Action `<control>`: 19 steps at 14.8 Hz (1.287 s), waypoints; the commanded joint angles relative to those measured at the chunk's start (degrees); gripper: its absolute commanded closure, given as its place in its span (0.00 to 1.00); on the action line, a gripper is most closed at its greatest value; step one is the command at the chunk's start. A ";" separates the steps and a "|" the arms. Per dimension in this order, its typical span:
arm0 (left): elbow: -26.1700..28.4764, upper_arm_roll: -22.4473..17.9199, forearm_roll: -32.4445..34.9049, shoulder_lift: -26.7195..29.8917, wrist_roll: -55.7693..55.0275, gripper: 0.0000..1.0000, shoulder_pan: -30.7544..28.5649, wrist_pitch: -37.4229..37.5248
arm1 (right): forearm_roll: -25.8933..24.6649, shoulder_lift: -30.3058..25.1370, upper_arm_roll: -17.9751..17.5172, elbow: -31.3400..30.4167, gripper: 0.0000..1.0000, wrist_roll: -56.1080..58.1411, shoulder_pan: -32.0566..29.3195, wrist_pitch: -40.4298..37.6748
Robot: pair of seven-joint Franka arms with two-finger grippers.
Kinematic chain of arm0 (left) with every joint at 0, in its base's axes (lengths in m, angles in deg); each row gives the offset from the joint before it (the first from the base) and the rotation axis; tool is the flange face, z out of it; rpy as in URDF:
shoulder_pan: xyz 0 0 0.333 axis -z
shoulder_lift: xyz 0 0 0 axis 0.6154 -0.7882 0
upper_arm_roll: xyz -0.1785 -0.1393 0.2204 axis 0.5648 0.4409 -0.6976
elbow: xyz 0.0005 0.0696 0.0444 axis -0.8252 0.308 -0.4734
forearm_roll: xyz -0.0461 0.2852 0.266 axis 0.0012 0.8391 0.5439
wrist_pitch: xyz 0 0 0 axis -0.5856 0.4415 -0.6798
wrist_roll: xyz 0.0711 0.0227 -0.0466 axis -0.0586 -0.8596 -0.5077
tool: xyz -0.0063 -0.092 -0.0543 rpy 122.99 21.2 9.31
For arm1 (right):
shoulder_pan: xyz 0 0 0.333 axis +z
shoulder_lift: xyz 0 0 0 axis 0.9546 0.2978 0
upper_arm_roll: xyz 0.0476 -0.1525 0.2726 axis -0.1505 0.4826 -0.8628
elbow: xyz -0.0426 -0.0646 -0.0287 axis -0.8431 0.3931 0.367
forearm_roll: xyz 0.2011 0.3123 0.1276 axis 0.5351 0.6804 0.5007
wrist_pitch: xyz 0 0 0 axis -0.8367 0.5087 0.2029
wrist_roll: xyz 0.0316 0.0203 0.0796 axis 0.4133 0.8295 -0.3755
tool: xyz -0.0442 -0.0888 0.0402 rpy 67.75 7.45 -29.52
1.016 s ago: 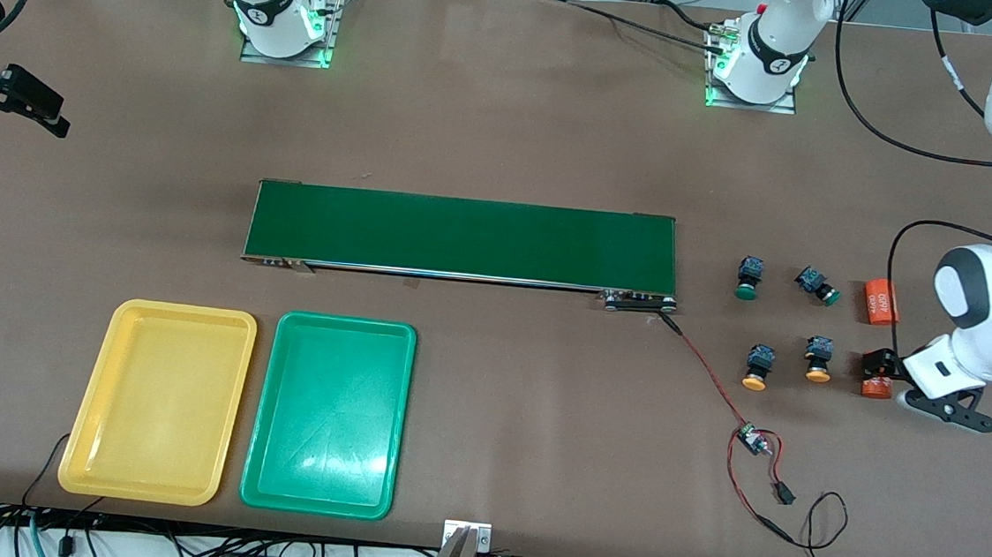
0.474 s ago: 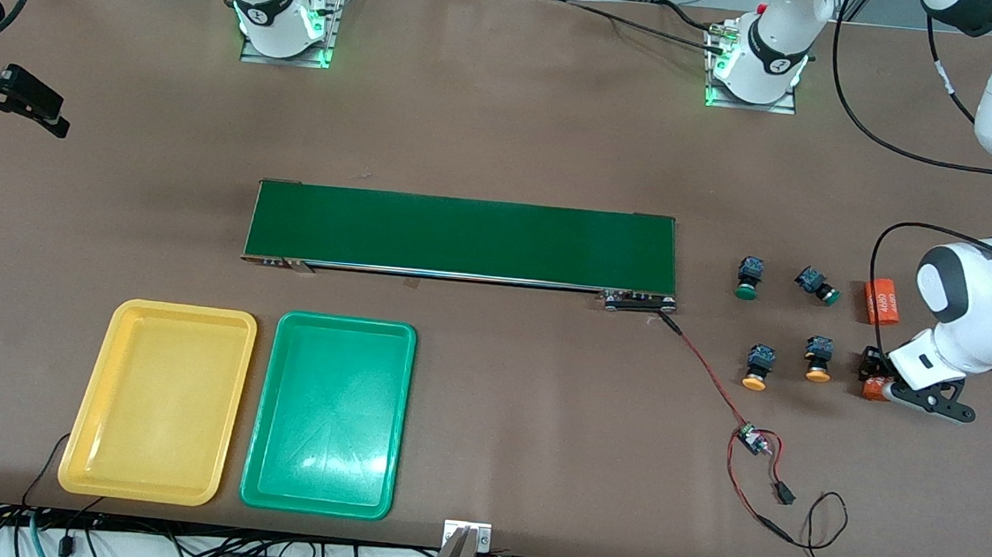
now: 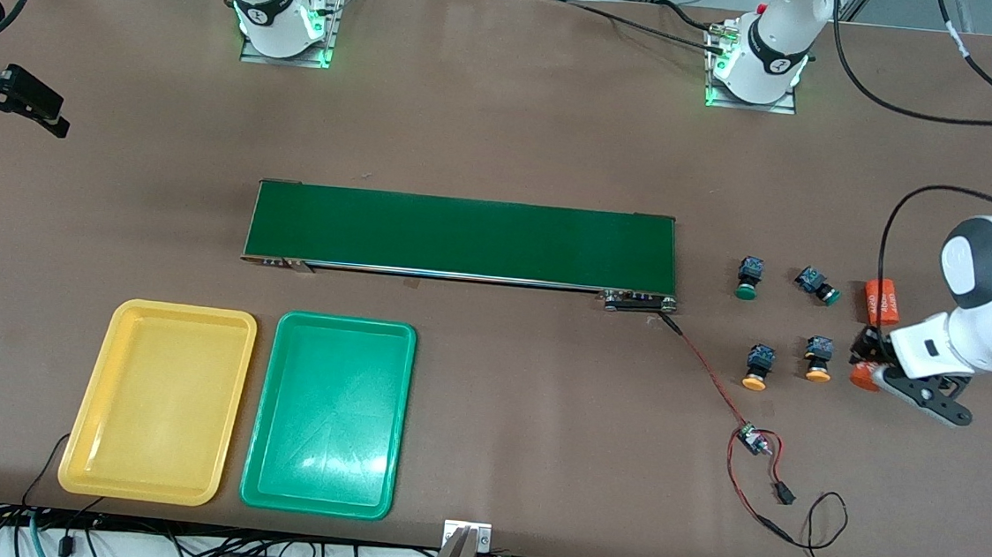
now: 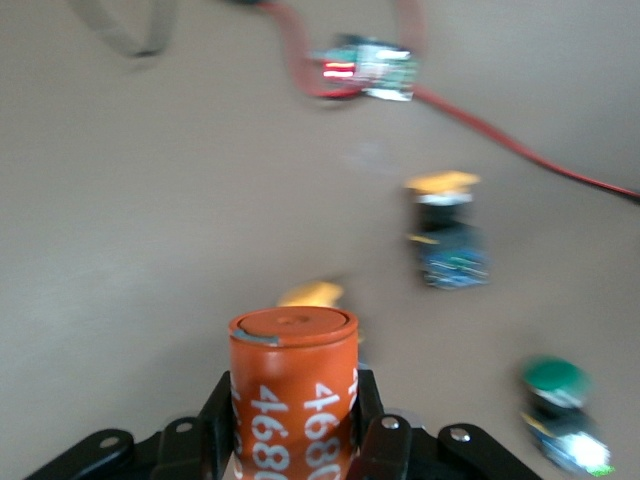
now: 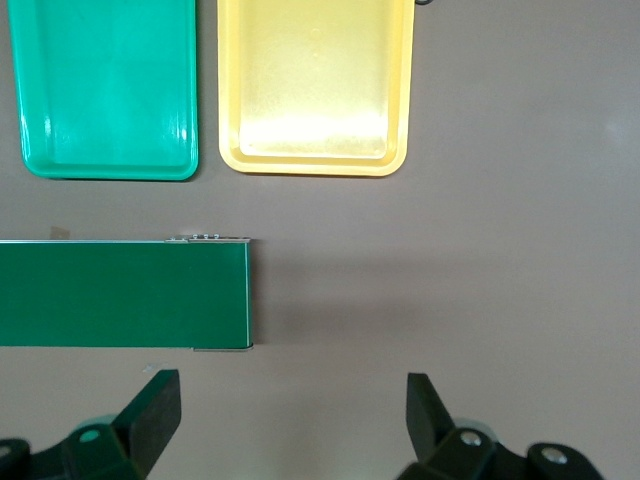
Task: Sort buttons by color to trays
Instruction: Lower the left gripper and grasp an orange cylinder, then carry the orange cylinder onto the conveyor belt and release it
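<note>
My left gripper (image 3: 866, 363) is shut on an orange cylinder with white print (image 3: 862, 376) (image 4: 293, 375), not on a button, at the left arm's end of the table. Right beside it lie two yellow-capped buttons (image 3: 818, 360) (image 3: 756, 368). Two green-capped buttons (image 3: 748, 279) (image 3: 817, 286) lie farther from the front camera. The left wrist view shows a yellow button (image 4: 446, 238) and a green one (image 4: 558, 398) past the cylinder. The yellow tray (image 3: 159, 401) and green tray (image 3: 329, 414) stand side by side near the front edge. My right gripper (image 5: 290, 402) waits open, high over bare table.
A long dark-green conveyor belt (image 3: 462, 237) crosses the middle of the table. A second orange cylinder (image 3: 881, 302) lies by the green buttons. A small circuit board (image 3: 750, 440) with red and black wires trails from the belt's end toward the front edge.
My left gripper has shut on the orange cylinder and carried it a little toward the yellow buttons. The right arm has not moved.
</note>
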 commanded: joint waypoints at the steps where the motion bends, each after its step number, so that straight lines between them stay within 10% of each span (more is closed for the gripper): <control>1: -2.80 5.59 0.85 0.17 5.79 0.75 -0.50 7.40 | 0.05 -0.31 -0.11 -0.54 0.00 -0.31 -0.08 0.57; 9: -0.54 23.61 0.49 -1.68 24.76 0.77 2.57 7.41 | 0.05 -0.31 -0.11 -0.54 0.00 -0.31 -0.08 0.57; 19: 12.73 24.41 5.50 -1.85 31.57 0.81 11.19 -2.41 | 0.14 -0.23 -0.02 -0.54 0.00 -0.40 -0.25 1.01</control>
